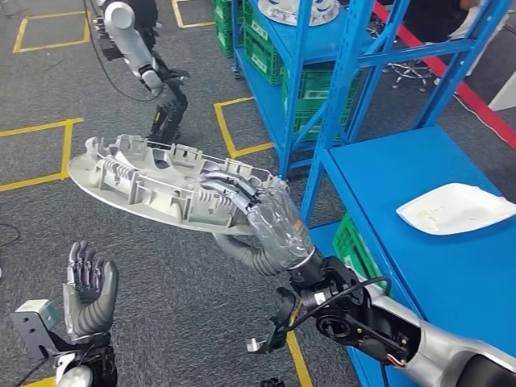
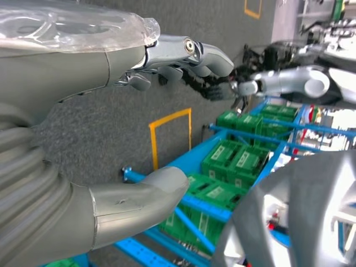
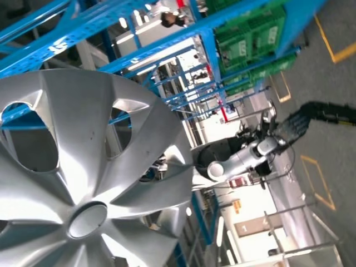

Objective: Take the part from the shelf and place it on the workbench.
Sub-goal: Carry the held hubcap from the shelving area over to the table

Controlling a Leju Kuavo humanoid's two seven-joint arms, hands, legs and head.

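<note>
Right hand (image 1: pixel 255 197) gripped the silver wheel-cover part (image 1: pixel 158 181), holding it tilted in the air over the grey floor (image 1: pixel 182 306).
Fingers (image 1: pixel 228 184) lay across the part's ribbed upper side, thumb beneath its rim. Left hand (image 1: pixel 89 289) hung near and to the left, fingers apart, holding nothing. Blue bench (image 1: pixel 450 266) stood to the right with a white piece (image 1: pixel 453 207) on it; blue shelf (image 1: pixel 292 48) with green crates (image 1: pixel 264 52) stood farther off.
</note>
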